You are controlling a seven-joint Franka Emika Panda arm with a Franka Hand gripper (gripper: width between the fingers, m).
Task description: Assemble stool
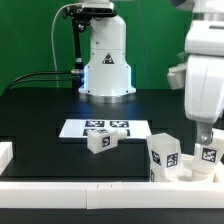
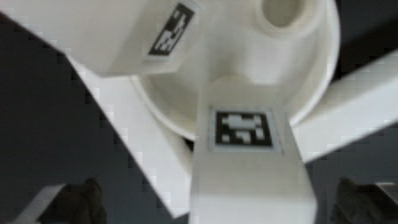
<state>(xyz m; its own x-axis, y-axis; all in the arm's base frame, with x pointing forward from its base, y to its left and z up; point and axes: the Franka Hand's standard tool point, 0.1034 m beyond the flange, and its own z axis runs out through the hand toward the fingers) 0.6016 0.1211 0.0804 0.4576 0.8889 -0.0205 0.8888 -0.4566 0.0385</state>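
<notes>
The stool (image 1: 166,160) stands part-built on the table (image 1: 40,110), to the exterior view's right of the marker board (image 1: 105,128) and nearer the front rail (image 1: 90,187) than that board is.

In the exterior view its legs and part of the seat show. Two chunky white ones stand upright with black-and-white tags, one (image 1: 163,157) closer to the marker board and one (image 1: 209,155) farther from it. The rest of the seat is hard to make out there.

The wrist view shows what that view hides. The round white seat (image 2: 267,75) has a hole (image 2: 295,12) in it. One tagged leg (image 2: 244,150) runs across it and a second tagged leg (image 2: 151,35) lies beyond. Whether these legs are fixed in place I cannot tell.

The pincer (image 1: 204,135) hangs just above the leg farther from the marker board. In the wrist view it (image 2: 222,205) stands wide. Its dark, blurred fingers (image 2: 75,200) sit either side of the nearer leg and do not touch it.

A loose leg (image 1: 100,141) lies on its side just in front of the marker board, well apart from the stool. The robot base (image 1: 107,62) stands behind the board.
</notes>
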